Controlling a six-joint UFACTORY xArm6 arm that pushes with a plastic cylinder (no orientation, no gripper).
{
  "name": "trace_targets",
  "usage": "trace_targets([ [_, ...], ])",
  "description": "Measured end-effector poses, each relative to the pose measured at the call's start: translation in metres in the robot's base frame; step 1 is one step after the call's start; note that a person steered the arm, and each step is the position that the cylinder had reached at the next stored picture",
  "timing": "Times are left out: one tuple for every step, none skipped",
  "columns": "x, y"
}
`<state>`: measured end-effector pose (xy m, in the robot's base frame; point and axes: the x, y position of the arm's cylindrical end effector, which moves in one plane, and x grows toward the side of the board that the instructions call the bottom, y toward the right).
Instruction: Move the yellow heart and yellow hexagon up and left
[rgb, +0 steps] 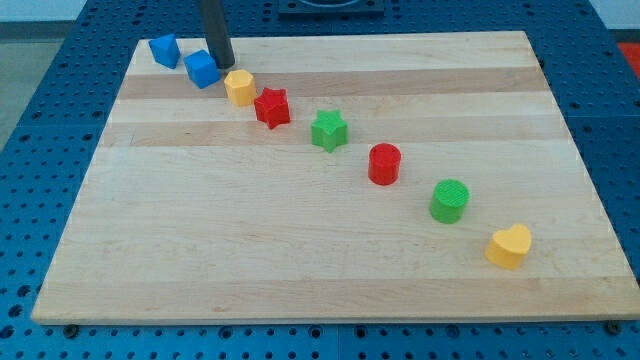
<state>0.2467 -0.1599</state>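
Yellow plastic, both look light, stiff and slidey on the wooden board (300, 250). We've got no pincer to spread or pinch, just my tip (223, 63), sitting between the blue block (202, 69) and the yellow hexagon (239, 87). The yellow heart (509, 246) sits far off at the view's bottom right. We'd shove each from its lower-right side.

Blocks strung diagonally on board (250, 250), hexagon (239, 87) upper left by my tip (223, 64); heart (509, 246) lower right
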Motion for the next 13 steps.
trace_targets([
  [0.0, 0.0],
  [0.0, 0.0],
  [-0.011, 0.0],
  [-0.04, -0.015],
  [-0.055, -0.021],
  [-0.056, -0.036],
  [-0.055, -0.068],
  [-0.055, -0.095],
  [-0.055, -0.118],
  [-0.055, -0.141],
  [-0.048, -0.144],
  [-0.027, -0.126],
  [-0.008, -0.098],
])
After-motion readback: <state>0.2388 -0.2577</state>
